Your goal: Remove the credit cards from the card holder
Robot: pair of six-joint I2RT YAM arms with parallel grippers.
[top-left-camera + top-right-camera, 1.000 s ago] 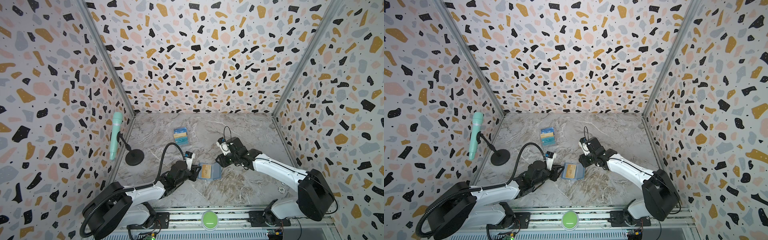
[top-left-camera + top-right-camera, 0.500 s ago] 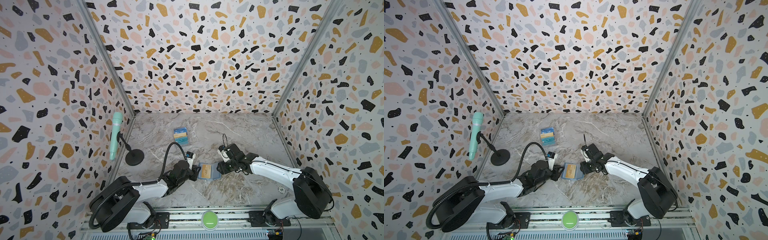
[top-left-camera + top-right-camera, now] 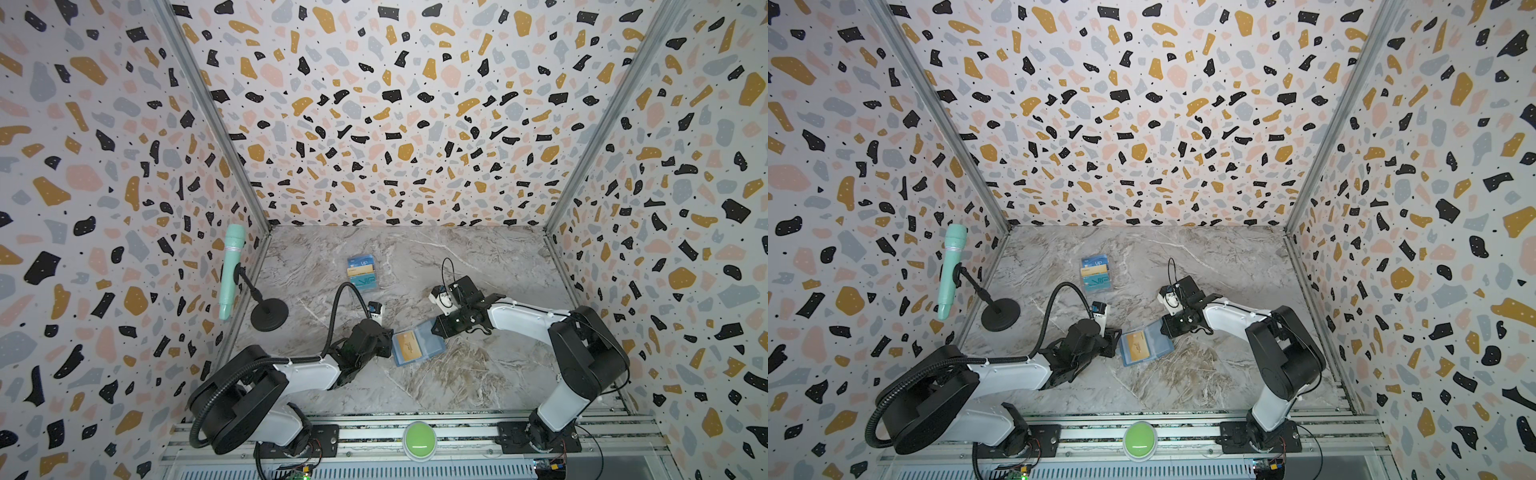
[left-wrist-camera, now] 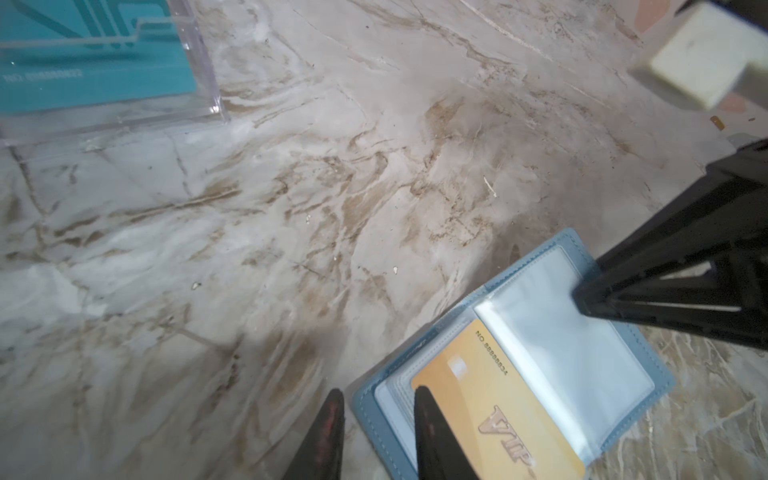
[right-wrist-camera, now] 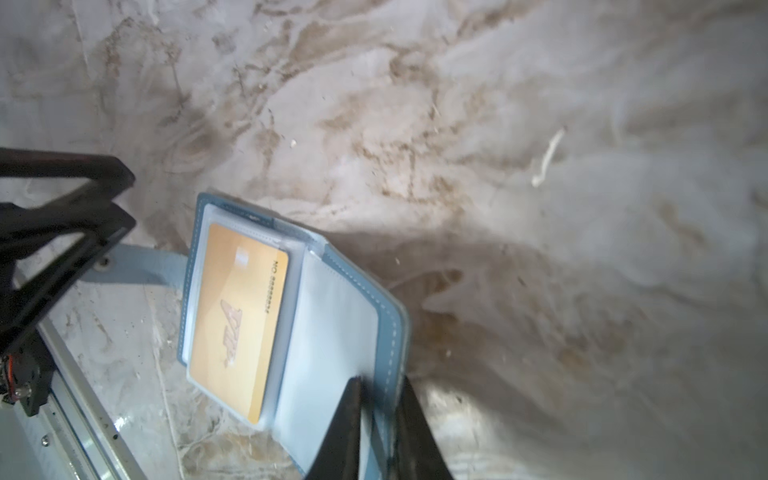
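1. The card holder (image 3: 431, 337) lies open on the marble table (image 3: 478, 382), near centre, between both grippers.
2. A gold card (image 3: 409, 347) sits in its left pocket.
3. The right gripper (image 5: 380, 380) is pinched onto the holder's right flap.
4. The left gripper (image 4: 378, 394) stands narrowly parted at the holder's left edge; whether it grips is unclear.
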